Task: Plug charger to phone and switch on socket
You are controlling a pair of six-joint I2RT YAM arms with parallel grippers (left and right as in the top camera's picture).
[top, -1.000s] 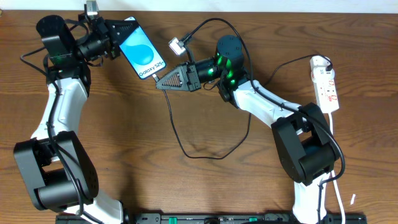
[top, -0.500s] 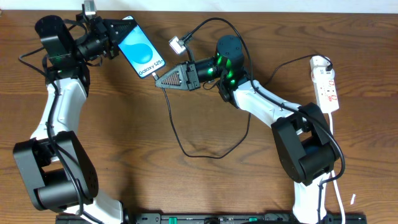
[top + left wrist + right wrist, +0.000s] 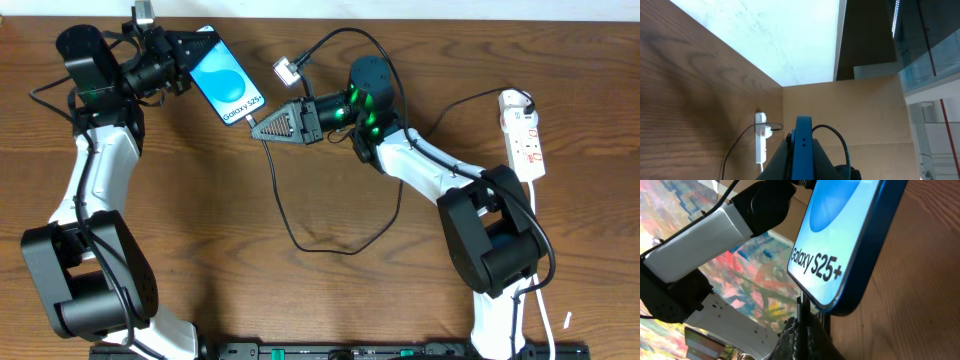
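Observation:
The phone (image 3: 228, 88), blue screen reading "Galaxy S25+", is held off the table at the back left. My left gripper (image 3: 190, 52) is shut on its top end; in the left wrist view only the phone's blue edge (image 3: 803, 150) shows between the dark fingers (image 3: 825, 162). My right gripper (image 3: 258, 128) is shut on the charger's black plug tip (image 3: 802, 311), which meets the phone's bottom edge (image 3: 840, 311); I cannot tell whether it is inserted. The charger cable (image 3: 290, 235) loops over the table toward the socket (image 3: 525, 135), a white strip at the far right.
A silvery wrist camera with a black cable sits behind the right gripper. The right arm (image 3: 430, 175) stretches across the middle from the front right. The left arm's white link (image 3: 705, 230) fills the upper left of the right wrist view. The socket (image 3: 760, 145) also shows from the left wrist.
The right gripper with the plug tip has edged slightly toward the back, closer to the phone's bottom edge. The left arm and the phone have stayed put.

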